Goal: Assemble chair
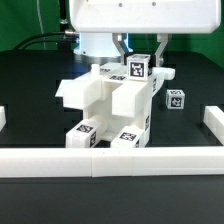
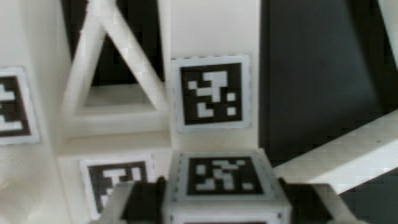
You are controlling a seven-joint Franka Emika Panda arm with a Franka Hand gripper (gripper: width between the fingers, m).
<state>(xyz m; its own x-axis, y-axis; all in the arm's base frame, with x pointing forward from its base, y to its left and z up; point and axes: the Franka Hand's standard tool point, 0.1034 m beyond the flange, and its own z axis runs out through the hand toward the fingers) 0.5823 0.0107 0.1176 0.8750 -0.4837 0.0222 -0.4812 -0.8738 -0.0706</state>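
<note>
The chair (image 1: 108, 108) stands partly built mid-table, a cluster of chunky white tagged parts. My gripper (image 1: 140, 62) hangs over its far top and is shut on a white tagged block (image 1: 137, 69), holding it at the chair's upper right. In the wrist view the gripper (image 2: 226, 200) has its dark fingers (image 2: 153, 196) pressed against both sides of the block (image 2: 224, 178), tag facing the camera. Beyond it, a tagged chair panel (image 2: 214, 92) and slanted white struts (image 2: 98, 70) show. A small loose tagged block (image 1: 176, 99) lies to the exterior view's right of the chair.
A long white border rail (image 1: 110, 160) runs along the front, with side pieces at the exterior view's left (image 1: 3, 118) and right (image 1: 212, 126). The table is black. The robot's white base (image 1: 100, 40) stands behind the chair.
</note>
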